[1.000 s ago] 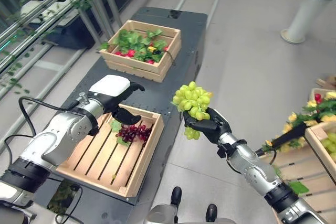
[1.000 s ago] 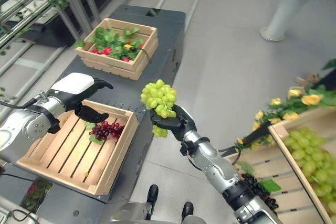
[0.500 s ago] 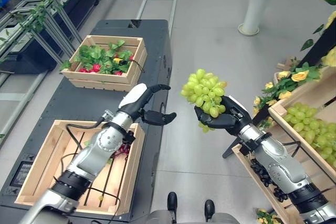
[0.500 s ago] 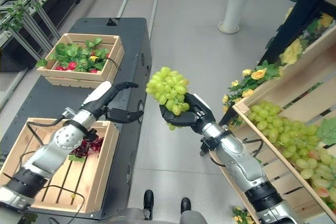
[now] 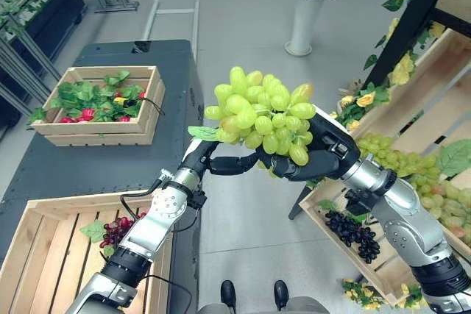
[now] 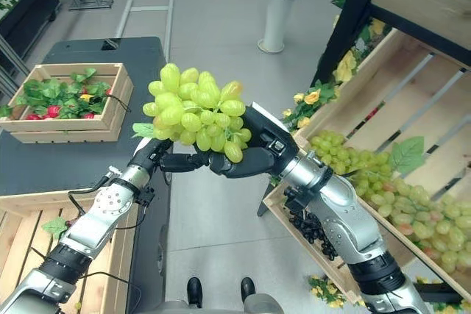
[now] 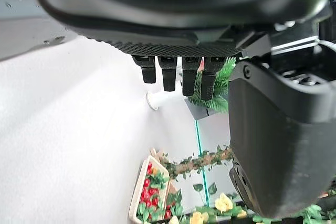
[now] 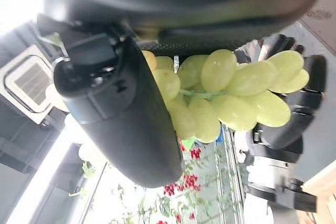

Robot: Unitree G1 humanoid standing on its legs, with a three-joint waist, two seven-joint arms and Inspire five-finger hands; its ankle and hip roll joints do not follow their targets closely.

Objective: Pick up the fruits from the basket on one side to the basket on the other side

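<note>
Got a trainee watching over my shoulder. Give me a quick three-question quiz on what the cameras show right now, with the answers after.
1. True or false: the right hand is curled round the green grape bunch.
2. What lies in the near wooden crate on the dark table?
A. lemons
B. dark red grapes
C. nothing
3. Fill in: the left hand reaches toward the bunch with its fingers ____.

Key:
1. True; the bunch sits up in that hand.
2. B; the dark red grapes lie with a leaf beside them.
3. Straight; the left wrist view shows them holding nothing.
</note>
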